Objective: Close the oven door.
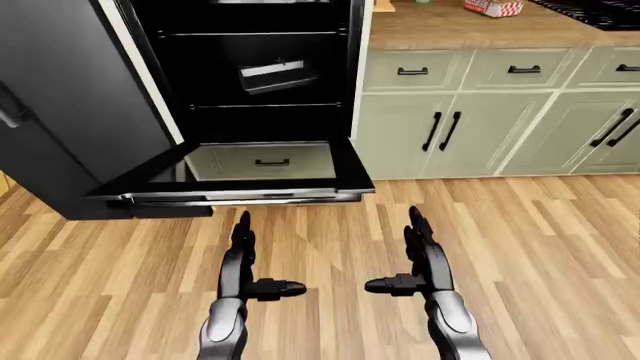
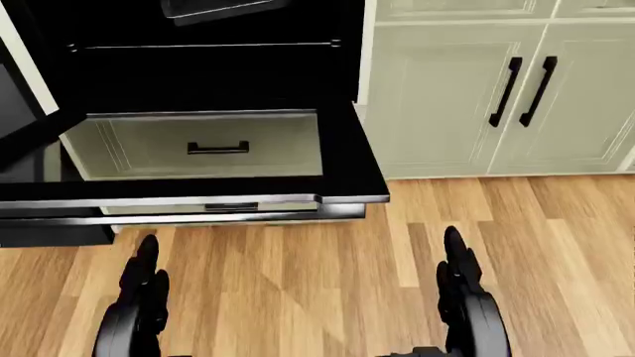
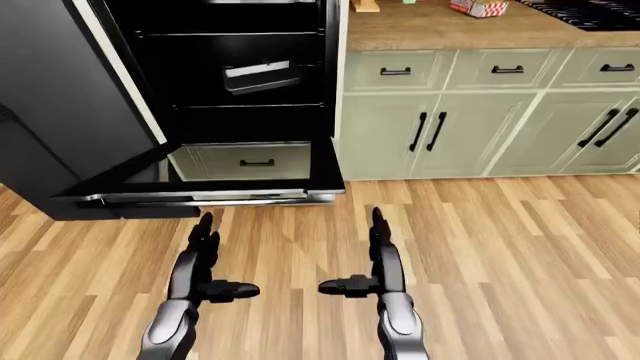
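- Oven door (image 1: pixel 240 187) hangs fully dropped, flat and level, at 11 o'clock in the left-eye view; through its glass shows a pale drawer front with a dark pull.
- Door handle (image 1: pixel 240 199), a silver bar, runs along the door's lower edge, facing the 2 hands.
- Oven (image 1: pixel 250 67) cavity gapes dark at 12 o'clock, with rack rails crossing it and a tilted metal tray (image 1: pixel 275 75) inside.
- Fridge (image 1: pixel 70 105), a tall black slab, stands at 10 o'clock, touching the oven's left side.
- Left robot hand (image 1: pixel 243 255) sits at 7 o'clock, released: fingers straight and pointing at the door, thumb stuck out toward the other hand, grasping nothing.
- Right robot hand (image 1: pixel 420 251) sits at 5 o'clock in the same pose, released, fingers straight, thumb pointing inward, grasping nothing.
- Both fingertips stop near the handle but apart from it, with bare floor (image 1: pixel 560 247) between, as the head view shows.
- Cabinets (image 1: pixel 500 112), pale green with black pulls, fill 2 o'clock, just beside the oven.
- Bench (image 1: pixel 450 30), a wooden top, carries a red-and-white checked box (image 1: pixel 495 7) at 1 o'clock; a black stove (image 1: pixel 600 11) shows at the top right corner.
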Robot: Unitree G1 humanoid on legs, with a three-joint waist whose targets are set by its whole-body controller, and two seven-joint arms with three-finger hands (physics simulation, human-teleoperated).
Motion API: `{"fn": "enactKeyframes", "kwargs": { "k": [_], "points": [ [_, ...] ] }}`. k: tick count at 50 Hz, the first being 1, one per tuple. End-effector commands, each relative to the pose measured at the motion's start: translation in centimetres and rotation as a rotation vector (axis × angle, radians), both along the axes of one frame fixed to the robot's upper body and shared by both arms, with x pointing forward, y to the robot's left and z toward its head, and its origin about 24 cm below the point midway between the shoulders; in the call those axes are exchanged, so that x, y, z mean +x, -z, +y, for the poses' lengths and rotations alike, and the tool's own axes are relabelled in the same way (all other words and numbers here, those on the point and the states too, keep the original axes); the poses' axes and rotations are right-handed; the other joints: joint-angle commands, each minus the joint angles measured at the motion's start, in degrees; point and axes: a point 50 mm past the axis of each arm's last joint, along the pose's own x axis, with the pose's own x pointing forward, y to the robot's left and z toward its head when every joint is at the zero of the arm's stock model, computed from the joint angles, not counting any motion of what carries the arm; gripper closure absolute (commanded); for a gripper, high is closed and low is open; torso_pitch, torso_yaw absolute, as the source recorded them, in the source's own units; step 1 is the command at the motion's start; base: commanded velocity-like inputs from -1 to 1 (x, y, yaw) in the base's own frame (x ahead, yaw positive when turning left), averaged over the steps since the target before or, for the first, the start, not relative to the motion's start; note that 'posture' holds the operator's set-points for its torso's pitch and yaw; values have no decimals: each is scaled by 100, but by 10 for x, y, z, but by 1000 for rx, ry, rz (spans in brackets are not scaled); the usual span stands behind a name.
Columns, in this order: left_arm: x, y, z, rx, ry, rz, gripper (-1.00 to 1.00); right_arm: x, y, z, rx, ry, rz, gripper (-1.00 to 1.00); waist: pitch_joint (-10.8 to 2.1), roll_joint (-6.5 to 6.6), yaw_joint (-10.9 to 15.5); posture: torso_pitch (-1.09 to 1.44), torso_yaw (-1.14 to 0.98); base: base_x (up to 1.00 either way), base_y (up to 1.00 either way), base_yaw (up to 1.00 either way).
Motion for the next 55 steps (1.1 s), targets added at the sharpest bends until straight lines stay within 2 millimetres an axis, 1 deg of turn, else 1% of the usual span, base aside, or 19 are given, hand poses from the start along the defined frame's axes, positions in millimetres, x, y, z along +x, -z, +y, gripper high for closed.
{"fn": "enactKeyframes", "kwargs": {
  "k": [1, 2, 3, 4, 5, 7, 8, 14, 16, 19, 22, 28, 30, 36, 39, 41, 43, 52, 55],
  "points": [
    [8, -46, 1, -22, 9, -165, -100, 6, -48, -5, 1, -2, -198, -100, -5, -45, -12, 0, 0, 0, 0, 0],
    [8, -49, 1, -24, 9, -167, -100, 5, -50, -6, -1, 0, -203, -100, -230, -42, 6, 0, 0, 0, 0, 0],
    [8, -52, 2, -23, 8, -183, -100, 4, -53, -8, -5, 3, -207, -100, -375, -5, 32, 0, 0, 0, 0, 0],
    [8, -54, 3, -28, 6, -182, -100, 4, -56, -8, -6, 5, -213, -100, -200, -20, 30, 0, 0, 0, 0, 0],
    [8, -57, 3, -31, 2, -193, -100, 4, -58, -8, -9, 3, -218, -100, -128, -51, 31, 0, 0, 0, 0, 0],
    [10, -65, 6, -49, -25, -227, -100, 3, -62, -8, -22, -5, -226, -100, -386, -54, 38, 0, 0, 0, 0, 0],
    [10, -70, 7, -60, -23, -228, -100, 2, -65, -9, -24, -4, -231, -100, -419, -55, 41, 0, 0, 0, 0, 0],
    [9, -86, 14, -82, -37, -255, -100, -5, -85, -15, -73, -10, -254, -100, -463, -37, 53, 0, 0, 0, 0, 0],
    [11, -99, 17, -88, -45, -277, -100, -8, -98, -19, -83, -5, -270, -100, -477, -31, 59, 0, 0, 0, 0, 0],
    [13, -123, 20, -92, -59, -349, -100, -14, -124, -28, -94, 4, -311, -100, -500, -29, 62, 0, 0, 0, 0, 0],
    [12, -142, 24, -107, -67, -383, -100, -22, -144, -31, -111, 6, -345, -100, -503, -38, 65, 0, 0, 0, 0, 0],
    [20, -164, 33, -119, -96, -424, -100, -33, -169, -42, -117, 23, -395, -100, -501, -41, 54, 0, 0, 0, 0, 0],
    [20, -176, 38, -136, -116, -449, -100, -37, -179, -46, -125, 33, -411, -100, -498, -39, 57, 0, 0, 0, 0, 0],
    [6, -214, 55, -171, -152, -543, -100, -49, -205, -48, -157, 42, -467, -100, -421, -24, 31, 0, 0, 0, 0, 0],
    [0, -237, 64, -195, -177, -593, -100, -57, -224, -62, -188, 81, -500, -100, -393, -19, 30, 0, 0, 0, 0, 0],
    [0, -241, 66, -198, -184, -605, -100, -62, -233, -72, -199, 106, -519, -100, -358, -23, 38, 0, 0, 0, 0, 0],
    [0, -238, 68, -191, -188, -606, -100, -68, -240, -78, -210, 126, -531, -100, -325, -34, 59, 0, 0, 0, 0, 0],
    [-4, -247, 73, -184, -199, -641, -100, -86, -263, -92, -260, 183, -570, -100, -239, -87, 75, 0, 0, 0, 0, 0],
    [-5, -248, 73, -188, -198, -639, -100, -89, -265, -93, -271, 193, -578, -100, -206, -107, 78, 0, 0, 0, 0, 0]
  ]
}}
